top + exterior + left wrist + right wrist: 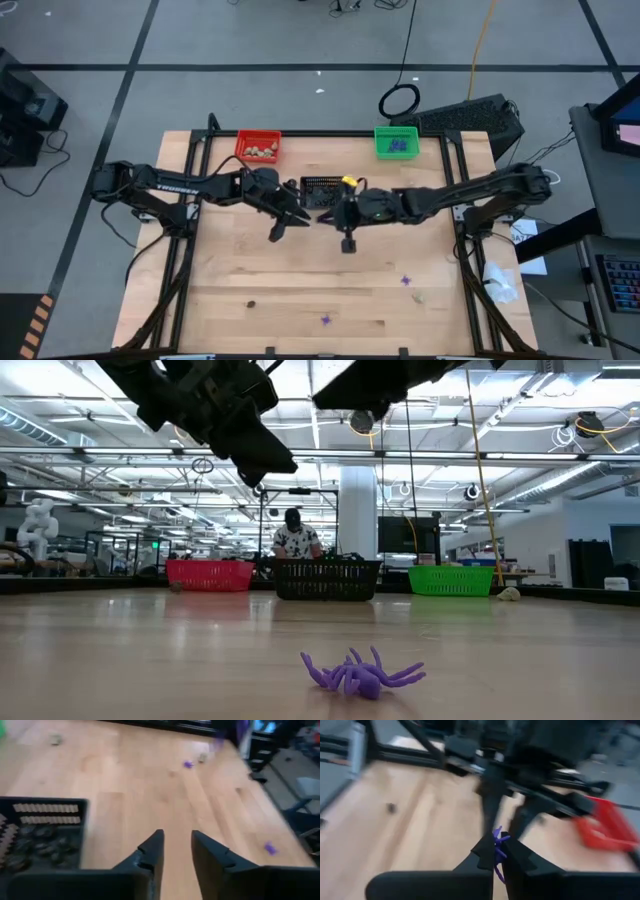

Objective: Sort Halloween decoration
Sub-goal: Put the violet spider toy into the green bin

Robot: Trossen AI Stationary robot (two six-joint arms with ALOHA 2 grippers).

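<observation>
The Halloween decoration is scattered on the wooden table: purple spiky trinkets [406, 281] [325, 320] [360, 672], a pale lump [418, 296] and a dark bit [252, 305]. My right gripper [496, 851] hangs above the table's middle, shut on a purple spiky trinket [497, 840]. My left gripper [176, 845] faces it from the left, open, with nothing between its fingers, next to the black basket [42, 837], which holds dark bits. In the high view the two grippers [300, 213] [325, 214] nearly meet in front of the black basket [320, 187]. My right gripper pinches the purple spiky trinket's body [496, 851] between its two fingertips. Its legs stick out above and below the tips. The fingers reach in from the table's right, slanting slightly down. The trinket is lifted clear of the table.
A red basket [258, 147] with pale lumps and a green basket [396, 141] with purple pieces stand at the far edge, either side of the black one. A person [295, 535] sits beyond the table. The near half of the table holds only the few loose trinkets.
</observation>
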